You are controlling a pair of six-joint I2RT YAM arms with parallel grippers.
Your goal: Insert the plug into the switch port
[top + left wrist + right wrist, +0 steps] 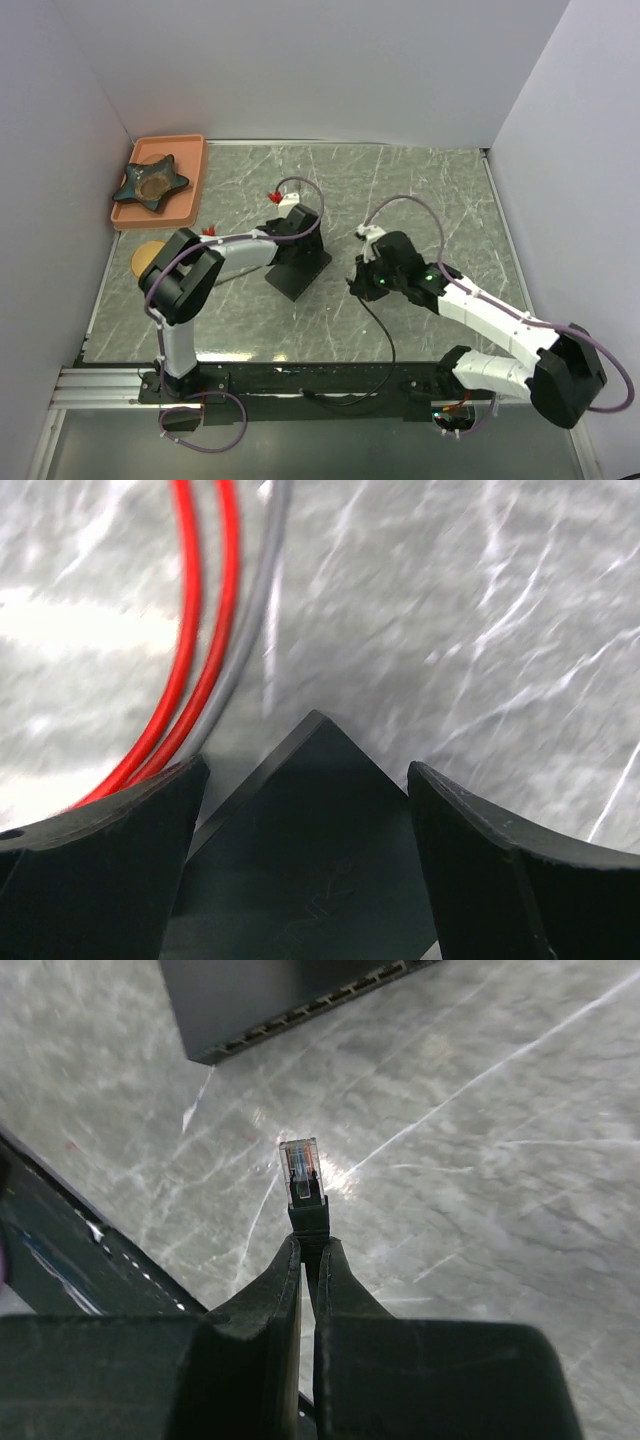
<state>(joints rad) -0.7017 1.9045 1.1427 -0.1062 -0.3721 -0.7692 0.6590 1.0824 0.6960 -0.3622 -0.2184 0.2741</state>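
Observation:
The switch is a flat matte-black box (298, 270) lying at an angle mid-table. My left gripper (296, 226) sits over its far end. In the left wrist view the box (310, 860) fills the gap between both fingers (120, 860), which rest against its sides. My right gripper (366, 281) is to the right of the box, shut on the black boot of the plug. The clear plug (303, 1168) sticks out ahead of my right gripper (310, 1245) and points toward the box's row of ports (320, 1002), well short of it.
An orange tray (190, 190) holding a star-shaped dish (150, 181) stands at the back left, with a round tan object (146, 259) near the left edge. Red and grey wires (205, 630) lie beside the box. The plug's black cable (381, 332) trails to the near edge.

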